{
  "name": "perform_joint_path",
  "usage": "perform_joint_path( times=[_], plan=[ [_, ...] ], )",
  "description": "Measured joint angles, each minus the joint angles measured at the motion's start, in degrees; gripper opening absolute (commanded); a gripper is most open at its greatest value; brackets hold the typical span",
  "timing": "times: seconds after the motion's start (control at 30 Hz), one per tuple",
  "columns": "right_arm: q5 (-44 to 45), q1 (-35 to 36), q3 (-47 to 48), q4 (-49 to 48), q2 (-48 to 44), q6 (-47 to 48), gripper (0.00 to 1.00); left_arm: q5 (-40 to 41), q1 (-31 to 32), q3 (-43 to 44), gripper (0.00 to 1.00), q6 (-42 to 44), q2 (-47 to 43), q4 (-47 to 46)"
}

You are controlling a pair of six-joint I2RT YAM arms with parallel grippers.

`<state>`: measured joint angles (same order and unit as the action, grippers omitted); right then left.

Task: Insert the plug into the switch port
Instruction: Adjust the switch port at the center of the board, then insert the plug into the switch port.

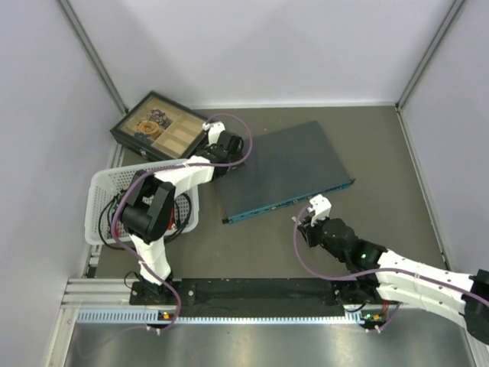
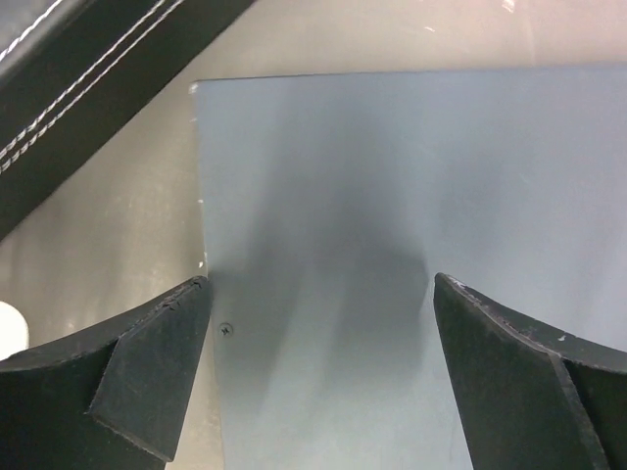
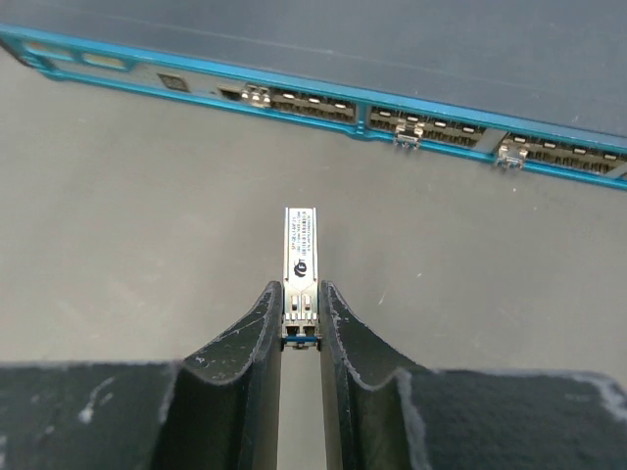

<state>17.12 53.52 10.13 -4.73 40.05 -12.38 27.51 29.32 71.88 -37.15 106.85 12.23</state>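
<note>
Soft, even light throughout, with a dim shadow pooling on the switch [image 2: 323,284], focus fairly sharp.

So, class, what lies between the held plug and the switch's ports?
Only bare table; the right wrist view shows nothing on the stretch from plug to switch.

A robotics lab test cell: bare white panels [image 1: 267,46] framed by aluminium posts [image 1: 93,53] enclose a grey table [image 1: 252,245]. A left arm [image 1: 153,206] and right arm [image 1: 412,279] stand bolted to a black rail [image 1: 260,290] beside a slotted cable duct [image 1: 252,316].
</note>
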Motion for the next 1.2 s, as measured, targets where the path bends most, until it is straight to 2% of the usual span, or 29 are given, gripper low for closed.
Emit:
perform_joint_path(
  times=[0.3,0.6,0.87,1.2],
  plan=[
    [5.4,0.57,-0.11,-16.22,17.25,4.87,0.0,-8.41,4.24,-3.76,0.99,12.74,-7.5,-4.15],
    [9.22,1.46,0.15,-28.55,26.53,6.64,0.0,-16.22,6.01,-14.36,0.99,17.33,-9.51,-13.6],
    [10.34,2.32,2.12,-32.3,32.09,6.62,0.0,-16.15,6.67,-17.97,0.99,19.34,-9.7,-20.13],
    [13.03,2.71,6.4,-30.84,36.98,3.8,0.0,-16.68,6.91,-18.67,0.99,19.21,-10.32,-20.48]
  ],
)
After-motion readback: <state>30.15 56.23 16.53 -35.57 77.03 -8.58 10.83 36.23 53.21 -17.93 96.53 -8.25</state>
